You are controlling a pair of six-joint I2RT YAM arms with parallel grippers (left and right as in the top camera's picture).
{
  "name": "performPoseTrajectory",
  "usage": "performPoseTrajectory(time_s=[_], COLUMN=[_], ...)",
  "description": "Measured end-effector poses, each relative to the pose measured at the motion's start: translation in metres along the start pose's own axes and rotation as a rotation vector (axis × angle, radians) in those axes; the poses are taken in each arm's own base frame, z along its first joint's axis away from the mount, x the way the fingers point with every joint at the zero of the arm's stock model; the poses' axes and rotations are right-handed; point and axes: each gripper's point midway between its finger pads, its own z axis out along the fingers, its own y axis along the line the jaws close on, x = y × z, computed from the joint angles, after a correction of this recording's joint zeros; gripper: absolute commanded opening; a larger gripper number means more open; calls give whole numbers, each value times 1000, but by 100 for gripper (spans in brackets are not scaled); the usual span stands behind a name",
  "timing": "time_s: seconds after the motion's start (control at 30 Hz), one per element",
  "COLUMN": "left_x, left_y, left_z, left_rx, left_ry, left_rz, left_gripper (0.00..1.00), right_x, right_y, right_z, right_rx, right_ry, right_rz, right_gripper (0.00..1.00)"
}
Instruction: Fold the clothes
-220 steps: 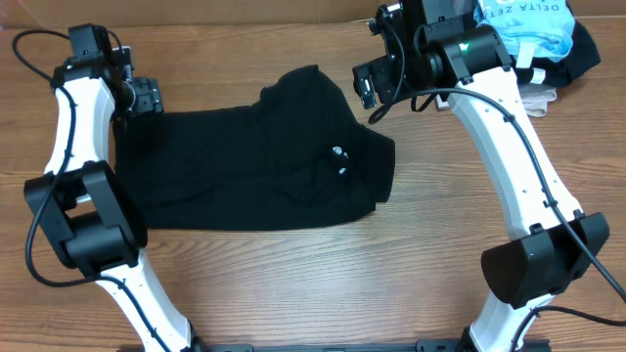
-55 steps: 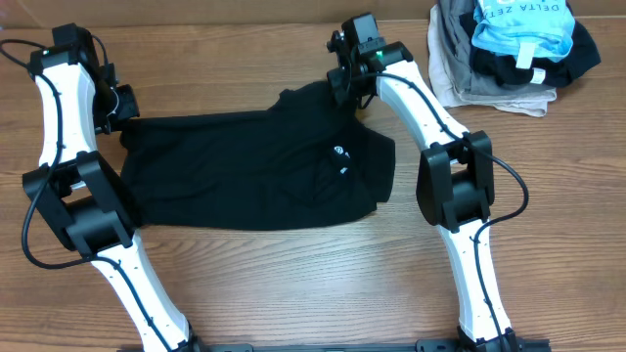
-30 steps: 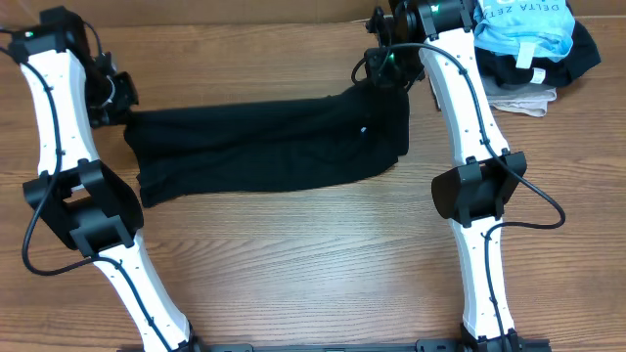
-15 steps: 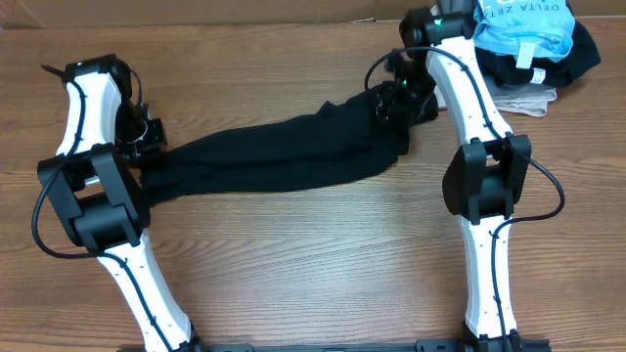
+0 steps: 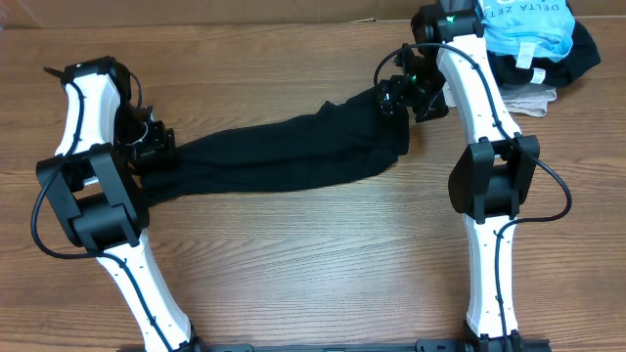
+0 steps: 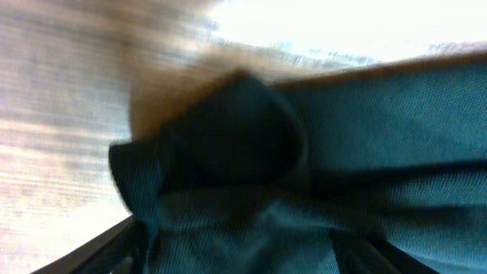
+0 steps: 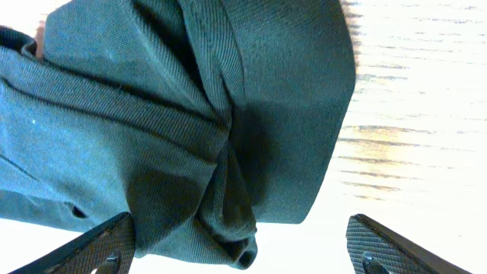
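The black T-shirt (image 5: 284, 156) lies bunched into a long narrow band across the table. My left gripper (image 5: 156, 147) is at its left end. In the left wrist view, which is blurred, the fingers (image 6: 255, 255) stand wide apart with dark fabric (image 6: 365, 152) filling the space between them. My right gripper (image 5: 396, 93) is at the shirt's right end. In the right wrist view the jaws (image 7: 243, 247) are wide open over a gathered knot of fabric (image 7: 190, 114) and neither jaw grips it. The white logo is hidden.
A pile of other clothes sits at the back right corner: a light-blue garment (image 5: 528, 24) lies on top of black, grey and beige ones (image 5: 523, 96). The wooden table (image 5: 293, 254) stretches in front of the shirt. Both arm bases stand at the front edge.
The shirt was pulled from a flat spread into a narrow band. In the last half second my right gripper opened and drew slightly up and right, and my left gripper shifted slightly right.
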Motion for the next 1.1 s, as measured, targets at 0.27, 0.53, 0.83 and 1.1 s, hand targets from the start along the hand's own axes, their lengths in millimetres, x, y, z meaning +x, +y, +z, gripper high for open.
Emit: performPoseTrajectory(time_s=[0.27, 0.53, 0.83, 1.1], left_x=[-3, 10, 8, -14], left_y=[5, 12, 27, 27], left_z=[24, 29, 6, -72], left_rx=[-7, 32, 12, -9], left_ry=[-27, -23, 10, -137], left_rz=[21, 5, -18, -11], left_gripper=[79, 4, 4, 4], right_x=[3, 3, -4, -14], right_y=[1, 1, 14, 34], right_z=[-3, -4, -5, -4], right_rx=[0, 0, -69, -123], right_ry=[5, 2, -24, -66], right_rz=[-11, -14, -29, -44], right_gripper=[91, 75, 51, 50])
